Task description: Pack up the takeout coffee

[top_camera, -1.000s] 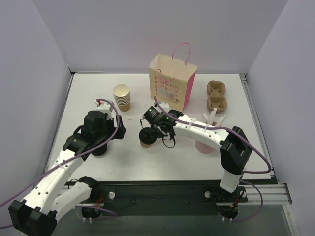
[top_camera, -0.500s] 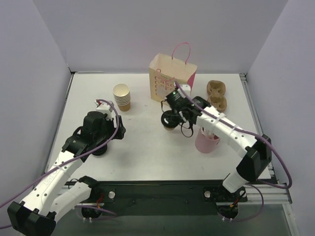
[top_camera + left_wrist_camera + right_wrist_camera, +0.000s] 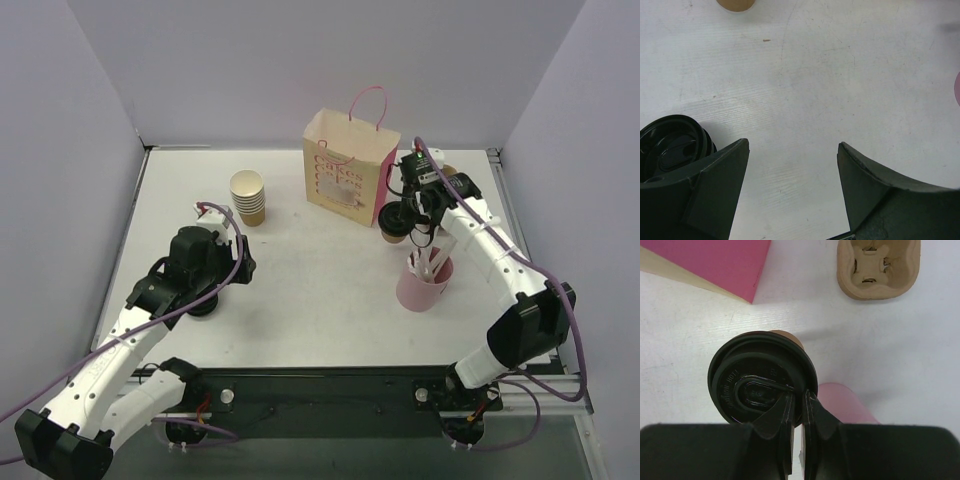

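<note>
The right pincer is clamped on the lid rim of the takeout coffee. It has carried the coffee from the middle of the bench to just right of the paper bag, so setting it down looks next. The bag's inside is hidden. The pink cup nearby holds straws, and the carrier sits empty. The left pincer stands apart.

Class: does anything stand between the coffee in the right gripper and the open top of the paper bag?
No separate object. The takeout coffee, in the right gripper, hangs beside the pink side wall of the paper bag; only that wall and the handle over the opening are in its way.
</note>
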Available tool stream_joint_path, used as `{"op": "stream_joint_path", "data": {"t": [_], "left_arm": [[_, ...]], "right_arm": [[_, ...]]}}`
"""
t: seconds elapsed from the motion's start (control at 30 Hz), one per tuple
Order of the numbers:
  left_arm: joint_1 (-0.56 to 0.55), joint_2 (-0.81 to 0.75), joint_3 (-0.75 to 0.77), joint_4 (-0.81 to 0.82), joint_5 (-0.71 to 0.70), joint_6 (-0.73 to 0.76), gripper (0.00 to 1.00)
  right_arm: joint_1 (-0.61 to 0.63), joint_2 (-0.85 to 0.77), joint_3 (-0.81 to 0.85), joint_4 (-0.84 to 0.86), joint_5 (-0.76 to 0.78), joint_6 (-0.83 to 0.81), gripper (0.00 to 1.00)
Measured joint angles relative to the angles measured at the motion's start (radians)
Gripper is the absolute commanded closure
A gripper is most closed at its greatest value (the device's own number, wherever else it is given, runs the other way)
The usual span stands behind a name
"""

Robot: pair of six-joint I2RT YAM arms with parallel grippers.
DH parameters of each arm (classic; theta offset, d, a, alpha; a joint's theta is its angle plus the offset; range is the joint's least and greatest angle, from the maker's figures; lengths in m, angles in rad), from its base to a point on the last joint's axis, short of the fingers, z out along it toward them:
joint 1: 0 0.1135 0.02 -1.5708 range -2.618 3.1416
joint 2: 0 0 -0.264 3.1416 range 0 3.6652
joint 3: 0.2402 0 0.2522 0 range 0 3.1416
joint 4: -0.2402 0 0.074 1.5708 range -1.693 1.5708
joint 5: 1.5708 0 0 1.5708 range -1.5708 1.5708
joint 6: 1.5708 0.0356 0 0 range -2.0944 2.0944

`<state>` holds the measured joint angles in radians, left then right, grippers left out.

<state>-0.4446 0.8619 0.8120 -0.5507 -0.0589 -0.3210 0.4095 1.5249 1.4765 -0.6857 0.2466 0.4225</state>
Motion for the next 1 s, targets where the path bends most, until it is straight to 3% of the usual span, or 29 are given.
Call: {"op": "stream_joint_path", "data": {"t": [0.63, 0.9, 1.0], "left_arm": [[0.000, 0.003, 0.000, 0.000, 0.011, 0.011, 0.19], [0.000, 0.002, 0.000, 0.000, 0.011, 0.013, 0.19], [-0.002, -0.005, 0.000, 0.000, 0.011, 0.013, 0.19]], "right_arm": [[-0.095, 0.175, -0.051, 0.094, -0.137, -0.034, 0.94], [-0.097, 0.224, -0.063, 0.123, -0.143, -0.024, 0.62], [-0.100, 0.213, -0.062, 0.125, -0.142, -0.018, 0.60]]}}
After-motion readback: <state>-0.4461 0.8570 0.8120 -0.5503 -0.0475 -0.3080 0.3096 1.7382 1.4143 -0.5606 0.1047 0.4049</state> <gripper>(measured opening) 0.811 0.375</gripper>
